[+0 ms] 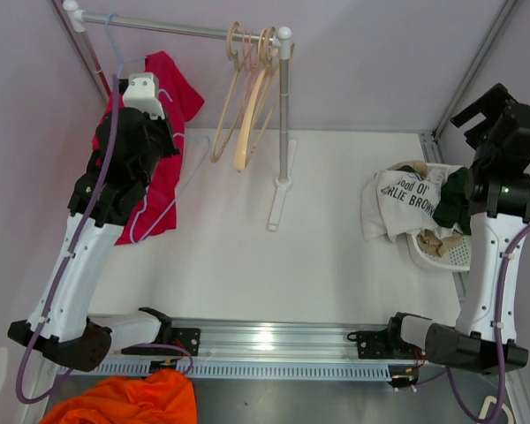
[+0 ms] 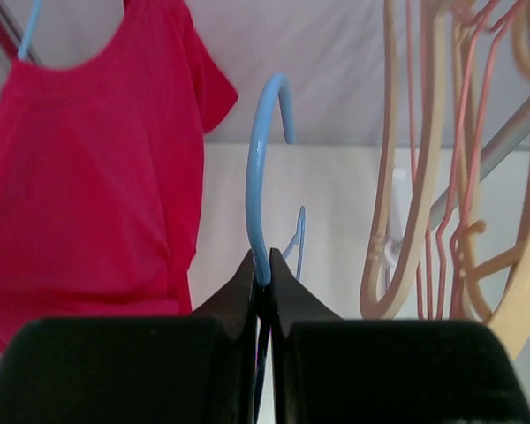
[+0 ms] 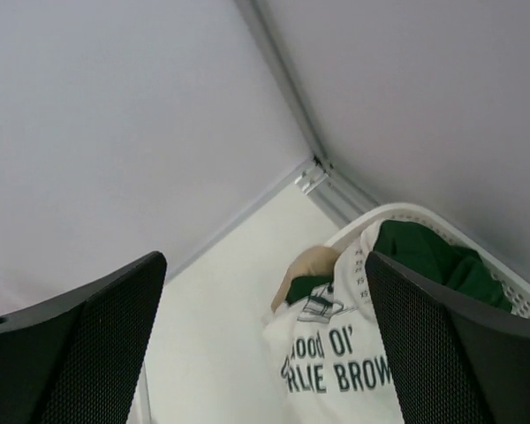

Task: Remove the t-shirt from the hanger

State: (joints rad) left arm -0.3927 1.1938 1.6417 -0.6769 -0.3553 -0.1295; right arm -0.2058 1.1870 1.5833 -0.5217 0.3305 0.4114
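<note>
Left wrist view, unlike the overhead one where the arm hides it, shows the left claw [image 2: 263, 269] pinched tight on the hook of a bare blue hanger [image 2: 258, 177]. The red t-shirt [image 2: 88, 194] hangs to its left on a second blue hanger [image 2: 28, 25], and wooden hangers [image 2: 406, 221] hang to its right. Top external alone shows the rail [image 1: 185, 29] these hang from, above the tabletop [image 1: 336, 221]. Right wrist view has the right claw [image 3: 261, 274] spread wide, holding nothing, looking down on a white basket [image 3: 424, 216] where a white shirt [image 3: 336, 371] reads "ood Ol'" over "RLIE BROW" beside a green garment [image 3: 424, 256].
</note>
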